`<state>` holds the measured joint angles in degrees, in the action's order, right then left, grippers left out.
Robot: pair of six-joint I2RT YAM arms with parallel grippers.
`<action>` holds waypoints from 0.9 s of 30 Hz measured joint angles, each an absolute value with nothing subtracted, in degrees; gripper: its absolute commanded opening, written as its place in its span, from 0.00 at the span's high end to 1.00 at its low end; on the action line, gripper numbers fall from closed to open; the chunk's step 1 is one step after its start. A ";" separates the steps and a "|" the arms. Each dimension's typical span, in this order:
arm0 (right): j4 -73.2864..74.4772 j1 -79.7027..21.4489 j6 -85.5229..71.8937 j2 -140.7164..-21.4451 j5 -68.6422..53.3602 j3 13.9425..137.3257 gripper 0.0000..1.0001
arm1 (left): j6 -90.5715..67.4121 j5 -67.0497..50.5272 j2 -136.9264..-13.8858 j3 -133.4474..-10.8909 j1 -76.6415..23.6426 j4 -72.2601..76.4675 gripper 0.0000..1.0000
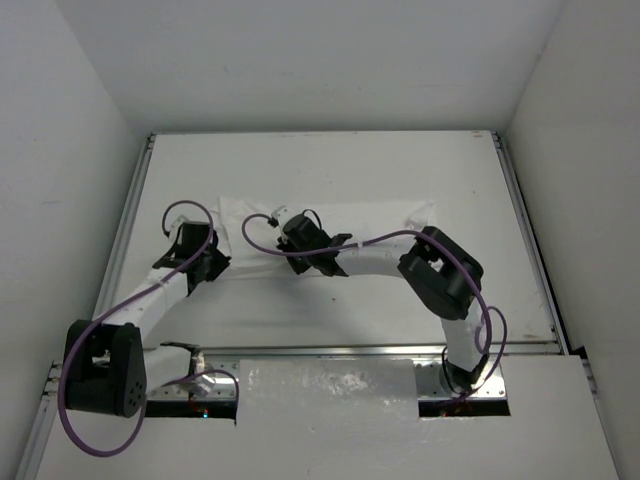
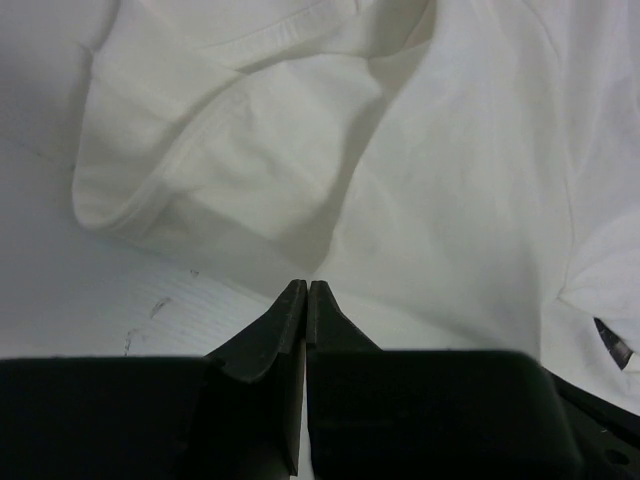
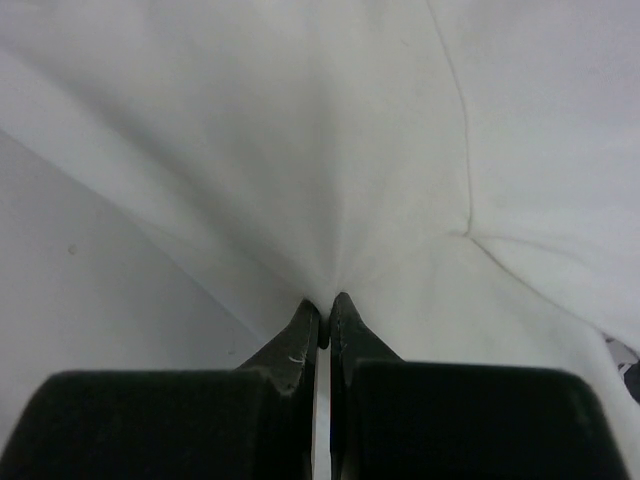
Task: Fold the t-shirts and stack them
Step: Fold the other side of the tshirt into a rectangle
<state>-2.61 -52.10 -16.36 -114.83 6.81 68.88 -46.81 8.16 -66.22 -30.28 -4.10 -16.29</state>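
there is one t-shirt (image 1: 370,215), white and soft. it lies spread out on the one white table (image 1: 330,160), in the middle part, just in front of the two arms. there are two pincers, one on each arm, and two purple cables, one looping along each arm.

the left pincer (image 1: 212,268) is at the left edge of the shirt. in its own camera the left pincer (image 2: 306,292) has its two fingers pressed tight together, and a dark crease in the t-shirt (image 2: 450,180) runs down right into the tips, but it is shut on nothing, just above the cloth edge. a rolled sleeve lies off to the left of it.

the right pincer (image 1: 295,250) is further in, over the shirt's left half. up close the right pincer (image 3: 326,303) is shut too, and the t-shirt (image 3: 300,130) is pulled into folds that all meet at its tips, so it has hold of the cloth.

white shirt on white table is hard to tell apart from above, so its edges are faint. the arms hide part of it. one small dark mark (image 2: 612,345) peeks in at the right edge, cut off.
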 measured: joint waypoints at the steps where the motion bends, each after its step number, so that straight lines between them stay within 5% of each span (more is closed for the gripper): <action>1: -2.85 -52.16 -16.60 -114.39 6.87 68.07 1.00 | -46.83 7.62 -65.73 -29.47 -4.16 -16.14 1.00; 27: -0.84 -52.75 -19.05 -107.07 5.93 65.82 1.00 | -47.03 5.98 -52.90 -32.69 -5.34 -19.66 1.00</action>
<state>-0.84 -52.75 -19.05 -107.07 5.93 65.82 -47.03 5.98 -52.90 -32.69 -5.34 -19.66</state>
